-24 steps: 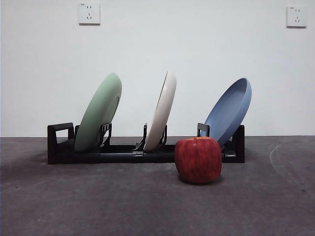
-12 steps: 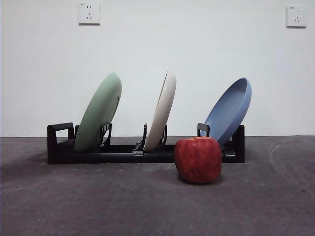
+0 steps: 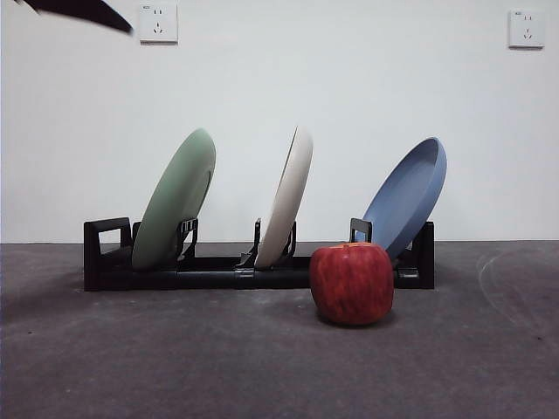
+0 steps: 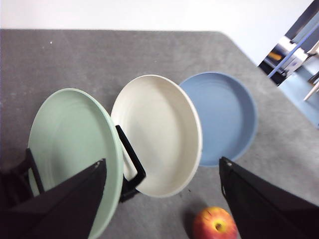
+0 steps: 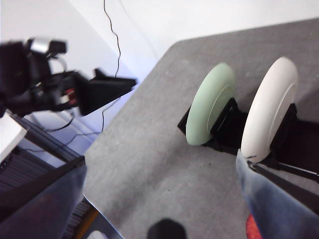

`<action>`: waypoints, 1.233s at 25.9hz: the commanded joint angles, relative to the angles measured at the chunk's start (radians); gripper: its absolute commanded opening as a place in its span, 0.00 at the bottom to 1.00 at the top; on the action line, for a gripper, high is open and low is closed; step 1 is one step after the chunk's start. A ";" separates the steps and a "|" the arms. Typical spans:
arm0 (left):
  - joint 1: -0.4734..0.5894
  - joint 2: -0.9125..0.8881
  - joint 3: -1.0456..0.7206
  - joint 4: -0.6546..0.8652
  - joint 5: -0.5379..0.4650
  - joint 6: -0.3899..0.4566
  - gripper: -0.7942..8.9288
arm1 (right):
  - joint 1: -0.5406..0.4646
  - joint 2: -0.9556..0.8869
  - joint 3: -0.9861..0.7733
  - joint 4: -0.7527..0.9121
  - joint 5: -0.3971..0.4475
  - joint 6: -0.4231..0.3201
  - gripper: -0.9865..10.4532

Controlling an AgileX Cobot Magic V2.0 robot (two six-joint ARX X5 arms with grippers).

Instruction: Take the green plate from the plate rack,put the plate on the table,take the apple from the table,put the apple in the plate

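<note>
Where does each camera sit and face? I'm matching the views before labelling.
Front view: low at table height, level toward the plate rack and apple; a black arm tip at the top corner.
Left wrist: above the rack, looking down; left claw open.
Right wrist: beside the rack; right claw open.
All share the green plate.

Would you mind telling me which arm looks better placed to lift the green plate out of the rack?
Left. Its open gripper hangs above the green plate in the plate rack; the right gripper stays off to the side.

Lab — bare white wall [image 3: 349, 96], sockets [image 3: 158, 24], trailing cable [image 5: 110, 30].
</note>
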 commanded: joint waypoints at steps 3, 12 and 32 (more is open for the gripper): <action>-0.036 0.142 0.082 0.019 -0.088 0.047 0.47 | 0.056 0.024 0.005 0.008 0.040 -0.009 0.53; -0.073 0.369 0.335 -0.105 -0.203 0.137 0.47 | 0.087 0.038 0.005 0.007 0.083 -0.009 0.53; -0.075 0.523 0.422 -0.339 -0.232 0.194 0.07 | 0.086 0.038 0.005 -0.001 0.112 -0.008 0.53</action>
